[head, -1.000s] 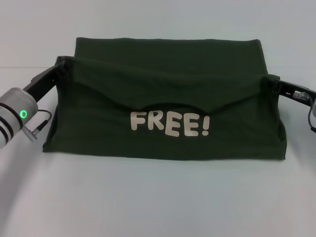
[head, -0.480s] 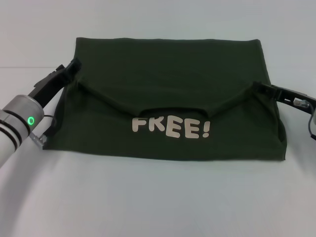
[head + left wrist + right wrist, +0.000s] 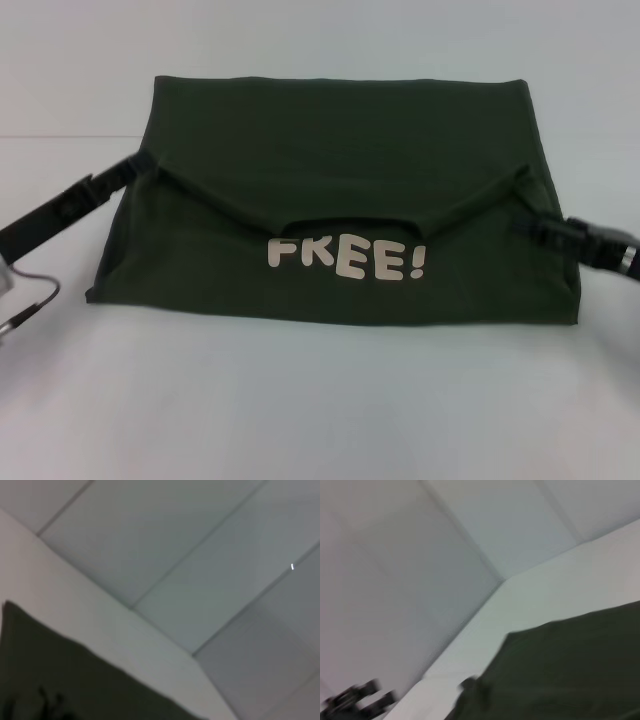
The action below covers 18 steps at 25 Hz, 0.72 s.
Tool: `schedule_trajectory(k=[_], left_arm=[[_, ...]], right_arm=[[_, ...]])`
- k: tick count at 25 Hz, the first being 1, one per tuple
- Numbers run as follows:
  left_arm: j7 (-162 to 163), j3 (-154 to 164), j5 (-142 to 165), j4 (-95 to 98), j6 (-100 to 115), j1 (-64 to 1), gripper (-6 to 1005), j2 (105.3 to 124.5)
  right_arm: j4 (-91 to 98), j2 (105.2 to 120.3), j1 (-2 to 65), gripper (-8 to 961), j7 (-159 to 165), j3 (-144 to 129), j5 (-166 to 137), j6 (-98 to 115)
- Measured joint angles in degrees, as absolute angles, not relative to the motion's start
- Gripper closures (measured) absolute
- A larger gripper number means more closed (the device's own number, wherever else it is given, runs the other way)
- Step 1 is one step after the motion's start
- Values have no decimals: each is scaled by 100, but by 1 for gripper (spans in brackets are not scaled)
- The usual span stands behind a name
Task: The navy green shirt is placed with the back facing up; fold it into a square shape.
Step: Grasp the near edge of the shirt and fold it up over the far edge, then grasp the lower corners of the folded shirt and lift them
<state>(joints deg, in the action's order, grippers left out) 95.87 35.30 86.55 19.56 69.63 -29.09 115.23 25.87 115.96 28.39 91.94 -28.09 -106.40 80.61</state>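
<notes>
Olive-green cotton shirt (image 3: 340,200): folded flat on white desk (image 3: 320,400), "FREE!" flap up.
Left pincer (image 3: 140,167): at shirt's left edge, lowered; grip unclear.
Right pincer (image 3: 535,225): at right edge, raised, open.
Change: flap dropped flat; fold laid.

Occlusion notes

Left gripper (image 3: 135,168): fingertip state unresolved against the dark olive-green cotton shirt (image 3: 340,150); both arms cut by the edges.

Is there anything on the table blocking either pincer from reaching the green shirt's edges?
Nothing visible. The left pincer and right pincer are each right at a side of the navy green shirt, with only white table around.
</notes>
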Motion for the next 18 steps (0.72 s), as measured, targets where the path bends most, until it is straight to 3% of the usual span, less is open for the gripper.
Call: schedule_trajectory(k=[3, 6, 12, 18], left_arm=[[10067, 3781, 9233, 2269, 7055, -2734, 294, 11358], [10420, 3762, 9969, 2707, 7017, -2645, 289, 11351], [10418, 3765, 10671, 3079, 6828, -2686, 280, 11335], [10198, 3821, 11179, 3195, 6527, -2773, 279, 11330]], right_arm=[[2592, 11569, 2668, 49, 8773, -3244, -10752, 8681], [2593, 11619, 2609, 48, 8246, -3546, -11057, 9091], [2580, 11874, 2522, 50, 7230, -3646, -11558, 9381], [2531, 11891, 2506, 51, 7132, -3691, -11598, 9352]])
